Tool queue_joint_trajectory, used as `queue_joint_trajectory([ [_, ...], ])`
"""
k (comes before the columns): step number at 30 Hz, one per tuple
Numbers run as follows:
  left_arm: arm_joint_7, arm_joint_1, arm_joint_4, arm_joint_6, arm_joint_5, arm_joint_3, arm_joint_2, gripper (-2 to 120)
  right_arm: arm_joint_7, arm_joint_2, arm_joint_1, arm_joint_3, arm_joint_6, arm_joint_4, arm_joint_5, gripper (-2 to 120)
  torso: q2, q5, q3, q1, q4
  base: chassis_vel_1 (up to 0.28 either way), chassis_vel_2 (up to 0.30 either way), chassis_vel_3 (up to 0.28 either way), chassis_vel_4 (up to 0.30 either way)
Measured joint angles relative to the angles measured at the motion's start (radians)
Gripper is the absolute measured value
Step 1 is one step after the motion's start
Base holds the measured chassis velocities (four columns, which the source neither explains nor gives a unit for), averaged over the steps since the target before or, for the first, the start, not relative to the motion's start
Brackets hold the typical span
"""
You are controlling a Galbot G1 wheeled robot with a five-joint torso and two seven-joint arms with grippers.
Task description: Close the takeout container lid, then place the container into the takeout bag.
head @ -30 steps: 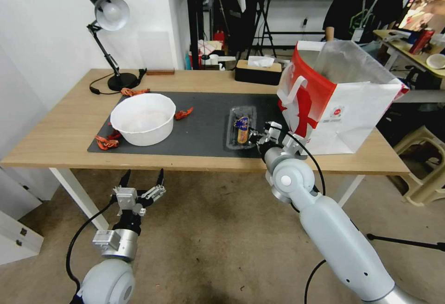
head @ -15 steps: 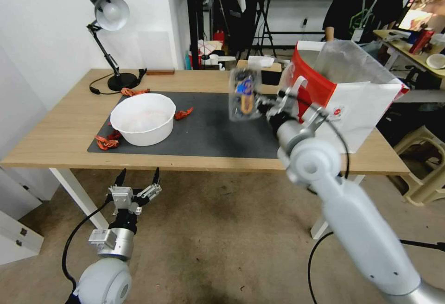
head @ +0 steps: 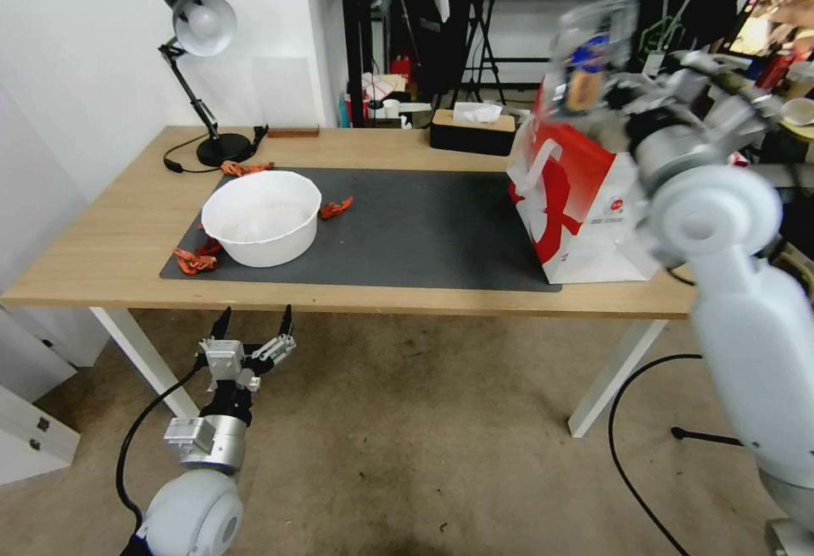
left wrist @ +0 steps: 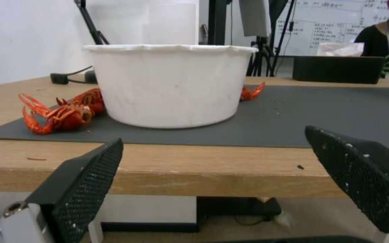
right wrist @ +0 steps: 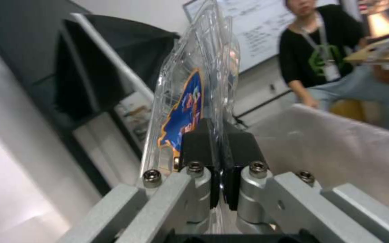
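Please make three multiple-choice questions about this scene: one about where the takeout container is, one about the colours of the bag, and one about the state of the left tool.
1. Where is the takeout container?
A. On the dark mat
B. Held in the air above the takeout bag
C. Inside the white bowl

2. Which colours has the bag?
A. Red and white
B. Blue and yellow
C. Green and black

3. How is the left tool?
A. Shut on a crayfish
B. Shut on the bowl
C. Open, holding nothing, in front of the table edge

Answers: 1 B, the right tool pinches the container on edge over the bag's opening. 2 A, the head view shows red and white panels. 3 C, its fingers stand wide apart.
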Motion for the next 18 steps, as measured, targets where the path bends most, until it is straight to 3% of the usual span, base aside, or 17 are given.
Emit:
queue_joint_trajectory([
  [6,0.000,0.000,-0.001,-0.003,0.001,0.002,-0.001,100,0.024,-0.006,-0.019,0.011,-0.042,-0.032,-0.009,2,0.000,0.0001,0.000,0.000,0.0002,0.000,0.000,0.000,0.000],
  [16,0.000,-0.001,-0.007,-0.003,0.003,0.006,-0.001,100,0.036,-0.004,-0.042,0.036,-0.072,-0.034,-0.027,43,0.000,-0.0002,0.000,0.000,0.0003,0.000,0.000,0.000,0.000],
  [18,0.000,-0.001,-0.008,-0.003,0.003,0.006,-0.001,100,0.036,-0.005,-0.043,0.038,-0.072,-0.032,-0.027,44,0.000,-0.0002,0.000,0.000,0.0002,0.000,0.000,0.000,0.000],
])
